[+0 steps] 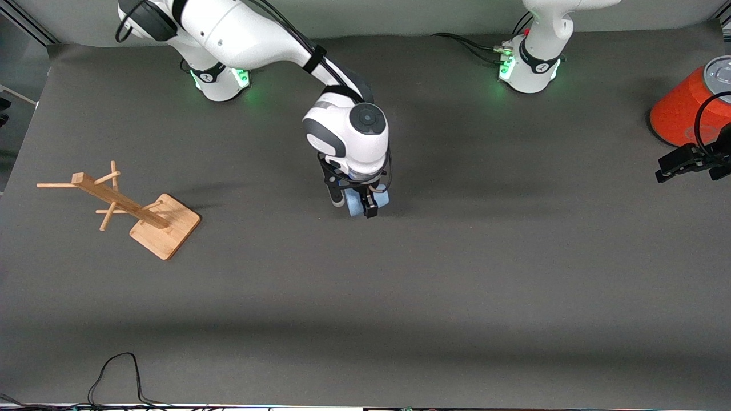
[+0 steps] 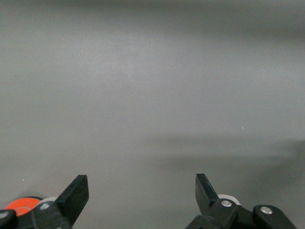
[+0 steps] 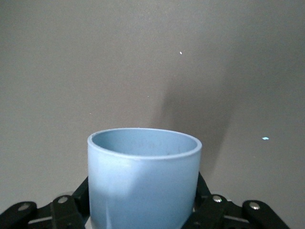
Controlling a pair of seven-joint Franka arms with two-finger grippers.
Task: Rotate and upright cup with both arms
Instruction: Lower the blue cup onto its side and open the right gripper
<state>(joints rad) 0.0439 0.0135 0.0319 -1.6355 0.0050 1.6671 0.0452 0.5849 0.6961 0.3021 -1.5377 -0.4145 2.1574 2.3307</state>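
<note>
The right arm reached down from its base to the middle of the dark grey table, and its gripper was closed on the cup, one black finger on each side of the light-blue wall. In the front view the cup showed only as a patch of blue between and just under the fingers; whether it touched the surface of the table could not be told. In the right wrist view the cup filled the space between the fingers of the right gripper, its open mouth turned away from the wrist and its rim plainly seen. The left arm waited at its own end of the table, its gripper held in the air beside the orange-red can, which stood near the table's edge. In the left wrist view the fingers of the left gripper stood wide apart with nothing between them, over bare table. A wooden rack with pegs stood on its square base toward the right arm's end of the table, well apart from the cup.
</note>
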